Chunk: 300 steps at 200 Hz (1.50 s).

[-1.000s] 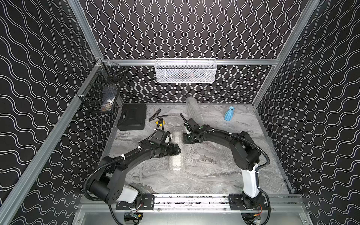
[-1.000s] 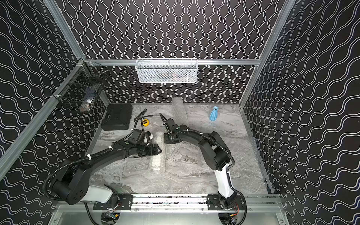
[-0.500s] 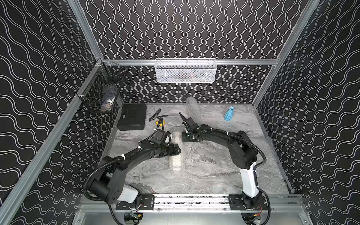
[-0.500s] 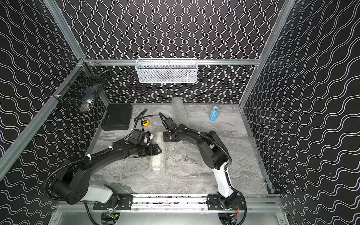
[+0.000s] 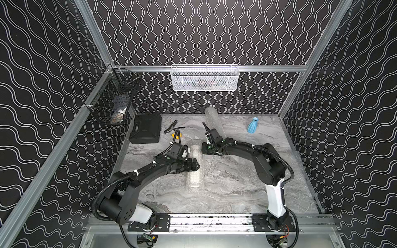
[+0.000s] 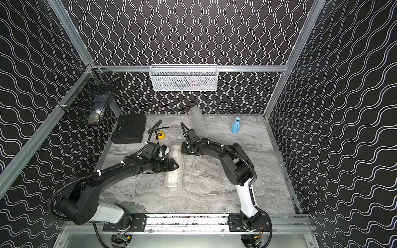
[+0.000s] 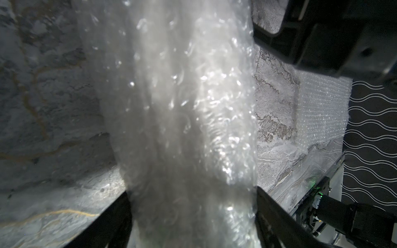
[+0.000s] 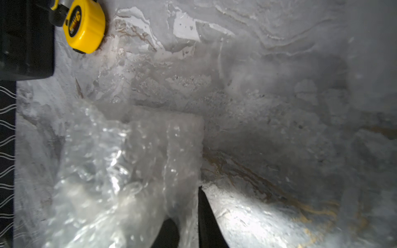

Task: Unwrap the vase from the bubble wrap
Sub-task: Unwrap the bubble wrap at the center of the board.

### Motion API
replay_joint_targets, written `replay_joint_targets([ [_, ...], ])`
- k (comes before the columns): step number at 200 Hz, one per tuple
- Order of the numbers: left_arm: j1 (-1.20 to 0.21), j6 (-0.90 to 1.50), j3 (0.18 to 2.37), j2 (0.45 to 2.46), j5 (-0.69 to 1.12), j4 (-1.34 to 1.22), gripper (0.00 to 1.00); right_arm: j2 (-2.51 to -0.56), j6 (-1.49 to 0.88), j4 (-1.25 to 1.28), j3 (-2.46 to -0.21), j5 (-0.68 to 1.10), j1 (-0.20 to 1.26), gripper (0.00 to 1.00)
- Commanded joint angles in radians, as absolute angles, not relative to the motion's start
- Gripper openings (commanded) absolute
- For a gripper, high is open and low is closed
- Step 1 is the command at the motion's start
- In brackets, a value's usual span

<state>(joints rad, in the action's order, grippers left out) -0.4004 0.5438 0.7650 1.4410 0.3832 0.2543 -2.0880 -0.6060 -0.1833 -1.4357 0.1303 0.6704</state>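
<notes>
R gripper [image 8: 185, 216] nipped crinkly clear bubble wrap [image 8: 120, 171], prob.

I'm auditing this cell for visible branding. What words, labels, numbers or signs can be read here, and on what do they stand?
No text can be quoted; nothing here is legible.
On the yellow tape measure: a dark label with yellowish lettering, too blurred to read.
On the black case: no marking shows, too small to tell.
In the white mesh basket: no readable text.
</notes>
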Motion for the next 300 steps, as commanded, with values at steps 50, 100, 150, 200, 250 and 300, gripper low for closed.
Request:
replay_joint_targets([
  [50,-0.403,0.511,0.757,1.453,0.397,0.284,0.83,-2.061,-0.793,0.119,-1.318,0.314,0.616,0.11],
  [100,-0.402,0.51,0.758,1.45,0.394,0.288,0.83,-2.056,-0.799,0.118,-1.304,0.348,0.603,0.16],
  [150,-0.402,0.512,0.76,1.439,0.382,0.291,0.83,-2.003,-0.759,0.061,-1.243,0.348,0.604,0.25],
  [200,-0.402,0.518,0.756,1.434,0.381,0.284,0.83,-1.953,-0.724,0.033,-1.179,0.363,0.631,0.29],
  [250,-0.402,0.529,0.749,1.432,0.384,0.27,0.83,-1.919,-0.684,-0.056,-1.16,0.336,0.664,0.29],
  [300,-0.401,0.544,0.743,1.428,0.387,0.251,0.83,-1.884,-0.663,-0.109,-1.14,0.319,0.684,0.28],
])
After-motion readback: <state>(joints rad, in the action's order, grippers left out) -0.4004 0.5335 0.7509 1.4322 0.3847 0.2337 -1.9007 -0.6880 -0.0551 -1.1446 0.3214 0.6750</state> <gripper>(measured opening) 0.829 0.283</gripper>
